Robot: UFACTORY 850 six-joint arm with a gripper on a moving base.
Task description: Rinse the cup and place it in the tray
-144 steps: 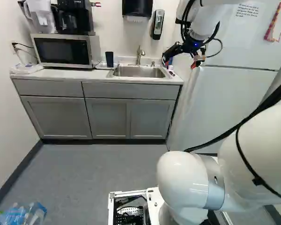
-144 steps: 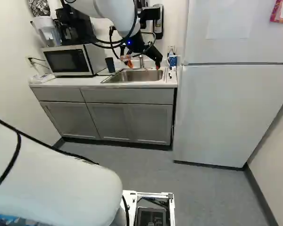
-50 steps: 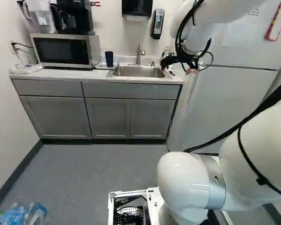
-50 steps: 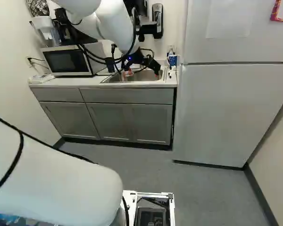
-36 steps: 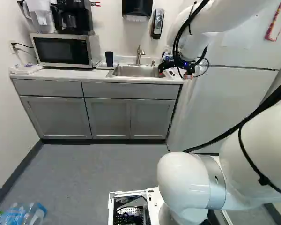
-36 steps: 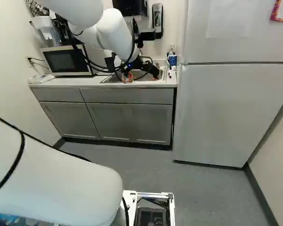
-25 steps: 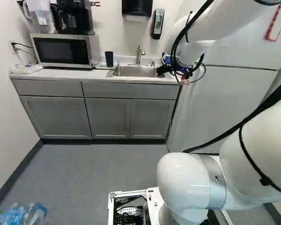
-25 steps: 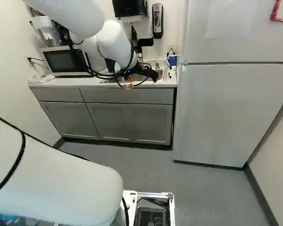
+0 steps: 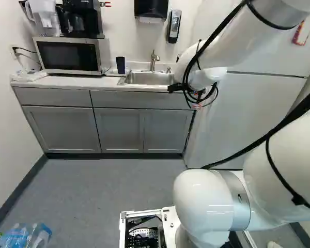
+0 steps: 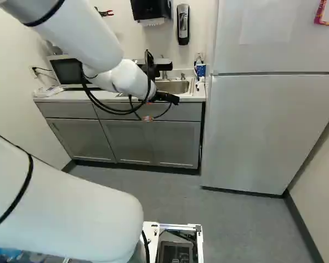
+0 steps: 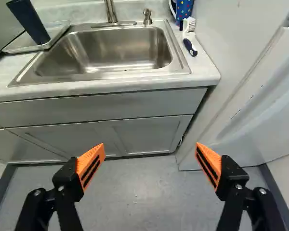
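Note:
In the right base view my gripper (image 10: 168, 98) hangs before the counter front, right of the arm's wrist. In the wrist view the gripper (image 11: 151, 144) stands wide open, with nothing between its orange pads. The dark blue cup (image 9: 120, 64) stands upright left of the sink in the left base view; the arm hides it in the right base view. Seen from the wrist, the cup (image 11: 30, 21) is on a shallow, clear tray (image 11: 59, 32), well ahead of the fingers and off to one side. The sink (image 11: 111, 50) has a bare basin and a faucet (image 11: 111, 12) behind it.
A microwave (image 9: 70, 55) sits left of the tray. Beside the sink lie a brush (image 11: 189, 38) and a blue dotted container (image 11: 184, 8). The fridge (image 10: 268, 126) rises right of the counter. Cabinets (image 9: 119, 129) stand below it.
The arm has swung lower and drawn back, taking the gripper from above the sink area to before the counter edge. The base, cup and tray have stayed where they were.

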